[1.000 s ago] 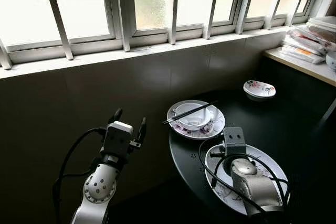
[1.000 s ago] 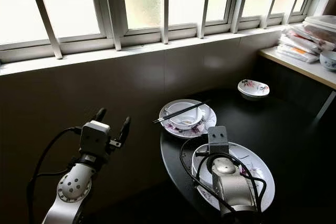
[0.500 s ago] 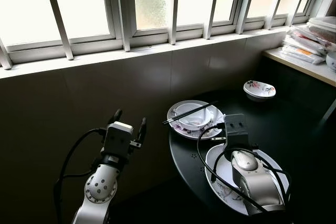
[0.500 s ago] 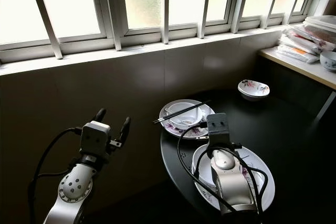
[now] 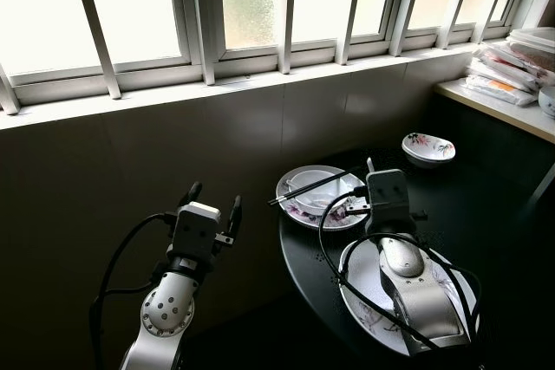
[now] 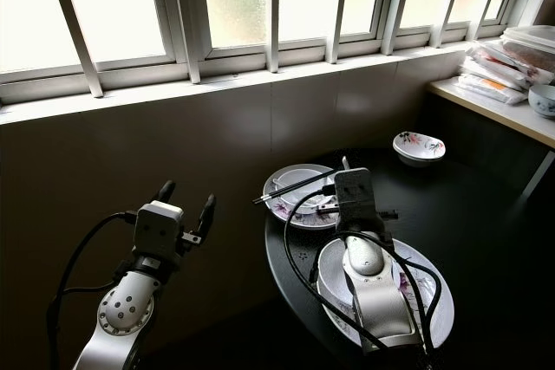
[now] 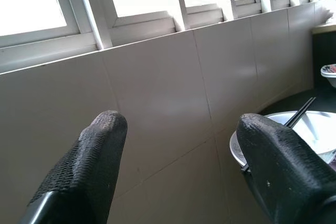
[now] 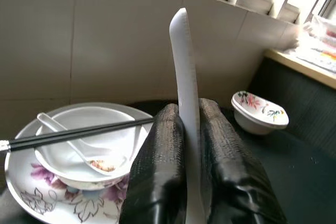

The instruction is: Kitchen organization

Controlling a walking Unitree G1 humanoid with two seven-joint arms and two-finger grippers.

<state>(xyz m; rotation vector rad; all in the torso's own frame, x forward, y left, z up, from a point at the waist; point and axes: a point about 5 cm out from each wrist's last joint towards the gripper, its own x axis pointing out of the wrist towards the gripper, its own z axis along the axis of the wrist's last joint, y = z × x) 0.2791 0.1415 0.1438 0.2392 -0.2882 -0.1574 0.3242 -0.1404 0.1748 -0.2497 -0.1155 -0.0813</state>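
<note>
My right gripper (image 8: 188,111) is shut on a thin white utensil handle (image 8: 185,61) that stands up between its fingers. It hovers just right of the flowered plate (image 5: 299,211), which holds a white bowl (image 8: 89,150) with a white spoon (image 8: 73,148) in it. Black chopsticks (image 5: 312,186) lie across that bowl. A large oval flowered plate (image 5: 360,296) lies under the right arm at the table's near edge. My left gripper (image 5: 212,199) is open in the air left of the table, facing the tiled wall, with nothing between its fingers (image 7: 100,145).
The round black table (image 5: 486,214) carries a small flowered bowl (image 5: 428,146) at the back. A pale counter (image 5: 486,97) at the right holds packets and stacked dishes. A tiled wall and barred windows run behind.
My right arm has risen higher above the table, carrying the white handle. The left arm has stayed in place.
</note>
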